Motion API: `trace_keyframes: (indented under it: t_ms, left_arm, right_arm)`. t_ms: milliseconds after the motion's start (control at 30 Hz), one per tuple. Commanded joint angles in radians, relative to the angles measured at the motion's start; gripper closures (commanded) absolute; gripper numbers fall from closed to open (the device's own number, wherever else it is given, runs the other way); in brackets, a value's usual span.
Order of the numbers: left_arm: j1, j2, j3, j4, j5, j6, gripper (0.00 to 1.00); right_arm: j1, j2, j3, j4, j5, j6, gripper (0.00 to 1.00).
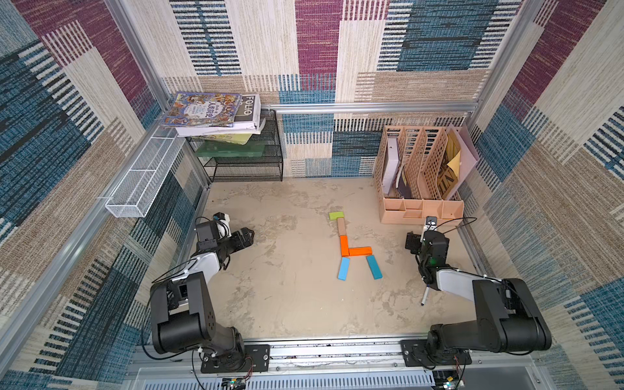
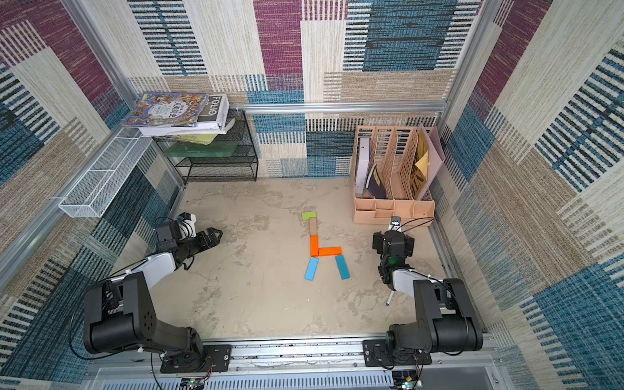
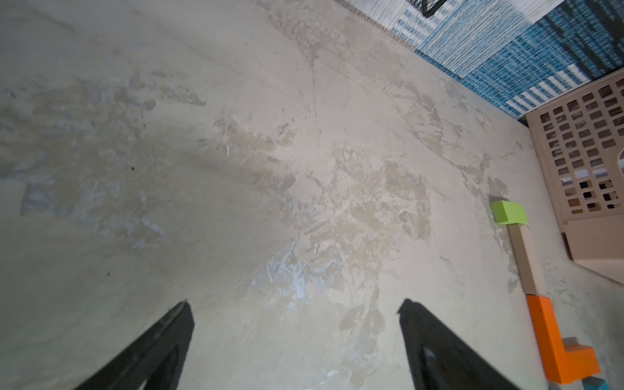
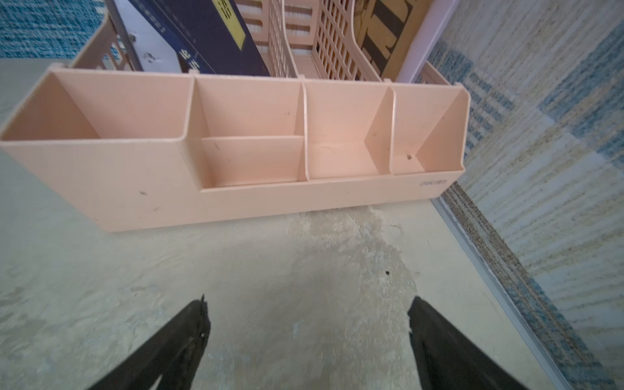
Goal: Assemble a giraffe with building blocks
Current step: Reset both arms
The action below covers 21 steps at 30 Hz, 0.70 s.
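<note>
The giraffe lies flat mid-table in both top views. It has a green head (image 1: pixel 336 215), a tan neck (image 1: pixel 341 227), an orange L-shaped body (image 1: pixel 344 245) and two splayed blue legs (image 1: pixel 343 268) (image 1: pixel 374 267). The blocks sit close together. My left gripper (image 1: pixel 248 236) hovers well to the figure's left, open and empty. The left wrist view shows bare table between its fingers (image 3: pixel 294 302), with the green head (image 3: pixel 509 212), tan neck (image 3: pixel 526 263) and orange body (image 3: pixel 553 341) off to one side. My right gripper (image 1: pixel 426 241) is on the figure's right, open and empty, facing the organiser (image 4: pixel 309 299).
A pink desk organiser (image 1: pixel 422 209) with files stands at the back right, close ahead of the right gripper. A marker pen (image 1: pixel 424 296) lies under the right arm. A black wire rack (image 1: pixel 246 162) with books (image 1: pixel 212 111) is at the back left, beside a white mesh basket (image 1: pixel 141 179).
</note>
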Motion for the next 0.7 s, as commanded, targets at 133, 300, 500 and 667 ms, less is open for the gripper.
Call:
trace_keyframes:
  t_ms: [133, 300, 500, 667]
  left_arm:
    - [0.003, 0.064, -0.086, 0.316, 0.012, 0.03, 0.01]
    - [-0.018, 0.07, -0.087, 0.333, 0.167, 0.118, 0.01]
    - [-0.099, 0.089, -0.033, 0.235, 0.146, 0.229, 0.01]
    - [-0.11, 0.101, -0.01, 0.203, 0.143, 0.239, 0.01]
  right_arm:
    - [-0.028, 0.024, -0.078, 0.269, -0.104, -0.024, 0.04]
    - [-0.026, 0.051, -0.126, 0.382, -0.127, -0.043, 0.04]
    - [-0.032, 0.057, -0.115, 0.368, -0.141, -0.043, 0.04]
    - [-0.032, 0.054, -0.113, 0.361, -0.142, -0.041, 0.04]
